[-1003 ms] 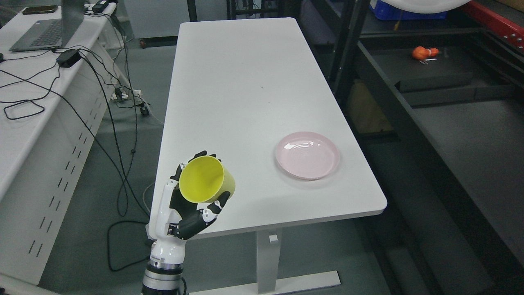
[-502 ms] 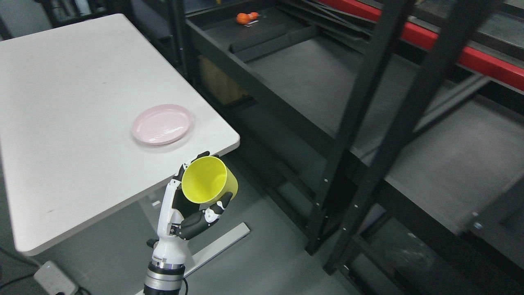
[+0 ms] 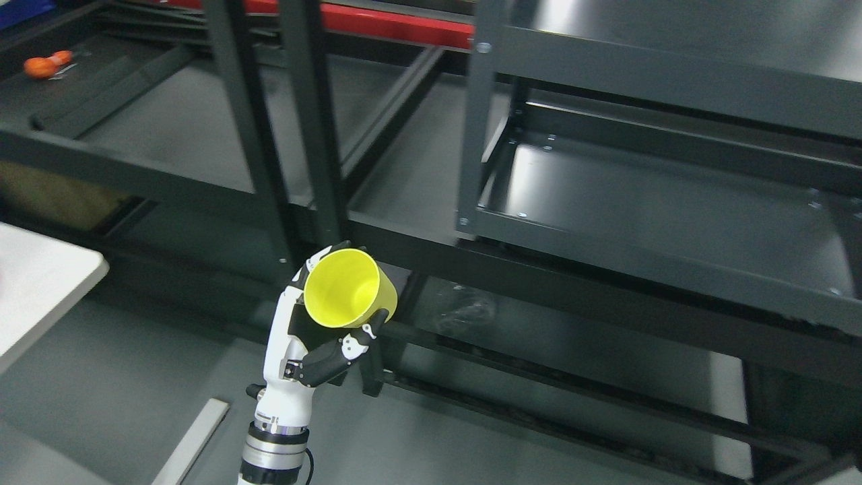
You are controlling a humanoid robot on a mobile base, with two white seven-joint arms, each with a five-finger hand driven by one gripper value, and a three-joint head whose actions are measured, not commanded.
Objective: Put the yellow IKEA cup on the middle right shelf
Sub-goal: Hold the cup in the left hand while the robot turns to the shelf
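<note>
Our head view has swung right since half a second ago: the bench (image 3: 40,283) is now only a white corner at the left edge, the pink plate is out of frame, and the black shelving fills the picture. Our left hand (image 3: 323,337) keeps the same grip, fingers wrapped around the yellow cup (image 3: 343,296), mouth tilted toward us, nothing visible inside. The cup is held in the air in front of two black uprights (image 3: 283,135), not touching them. To the right, a shelf tray (image 3: 660,209) lies open and bare, with a raised front lip. An orange object (image 3: 44,65) sits on a far shelf, upper left. We see open floor (image 3: 121,377) below the hand.
</note>
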